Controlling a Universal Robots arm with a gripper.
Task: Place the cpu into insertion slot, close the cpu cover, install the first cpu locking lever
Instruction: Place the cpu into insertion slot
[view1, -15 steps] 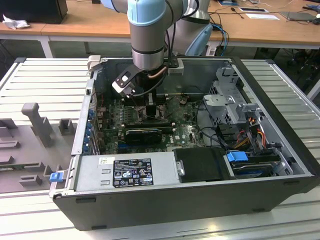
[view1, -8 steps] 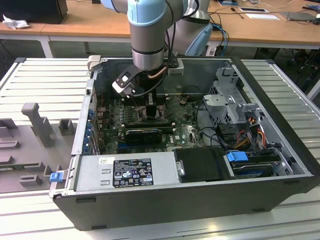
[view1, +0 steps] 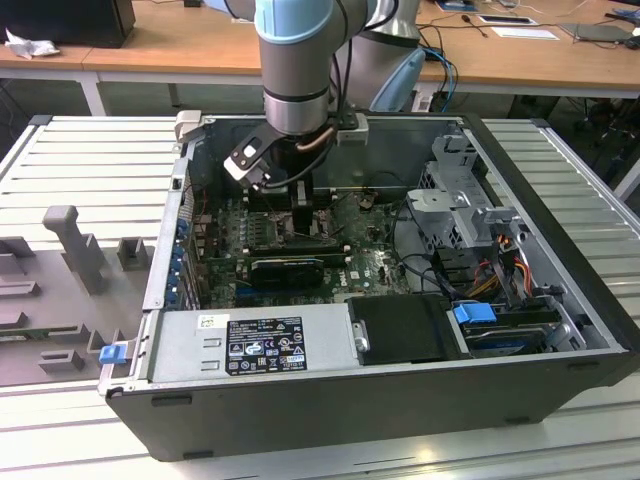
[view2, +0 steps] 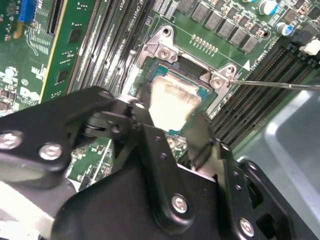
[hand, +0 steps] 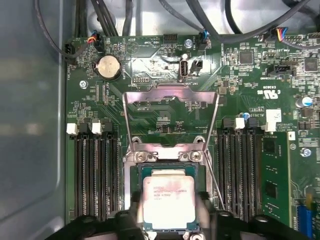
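— Over the cpu socket (hand: 165, 150), what was the gripper (hand: 169, 222) doing?
— Its jaws were open around the cpu (hand: 168, 200), one beside each of two opposite edges. The pale metal top showed between them in both wrist views.
— Was the chip down in the socket?
— It sat within the socket's outline, but I could not tell whether it was fully seated.
— And the cpu cover (hand: 170, 94)?
— Swung open, standing back from the socket on its hinged side.
— Any lever?
— A thin wire locking lever (view2: 280, 85) ran out from one socket corner, clear of the open cover.
— And around the socket?
— Black memory slots (hand: 95, 175) flanked it on two sides, and a coin cell (hand: 108, 66) lay beyond the open cover. In the exterior view, the arm (view1: 300, 60) reached down into the open computer case (view1: 350, 410).
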